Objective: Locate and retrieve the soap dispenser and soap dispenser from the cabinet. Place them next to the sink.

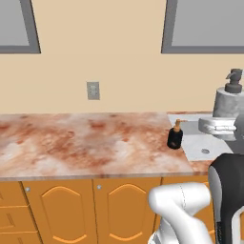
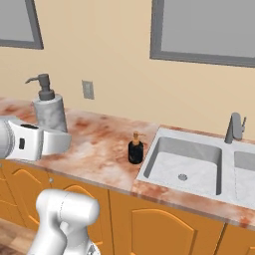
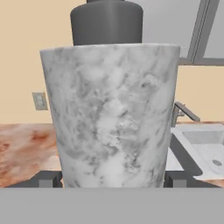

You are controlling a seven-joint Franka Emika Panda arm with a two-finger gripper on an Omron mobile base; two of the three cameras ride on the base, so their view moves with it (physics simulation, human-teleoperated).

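Gripper (image 3: pixel 112 178) status as I read it from the hand view: both dark fingertips (image 3: pixel 46 178) stood against the lower sides of the mottled grey soap dispenser (image 3: pixel 111 118), clamped on it, with the bottle upright and its dark grey pump (image 3: pixel 106 21) at the top. From the right base view, I saw that same bottle (image 2: pixel 50 112) carried in the air above the marbled red-brown countertop (image 2: pixel 94 144), well to the left of the sink (image 2: pixel 199 162). The black soap dispenser (image 2: pixel 135 149) with its copper-orange pump stood upright on the counter, just beside the left rim of the sink's left basin. Nothing stood between the carried bottle and the black one. The right base view showed the squared grey faucet (image 2: pixel 234 128) and both basins; the left base view showed one corner of the sink (image 1: pixel 202 140), the black bottle (image 1: pixel 175 135), a wall outlet (image 1: pixel 93 90) and the arched-panel orange cabinets (image 1: pixel 90 209) below the counter.
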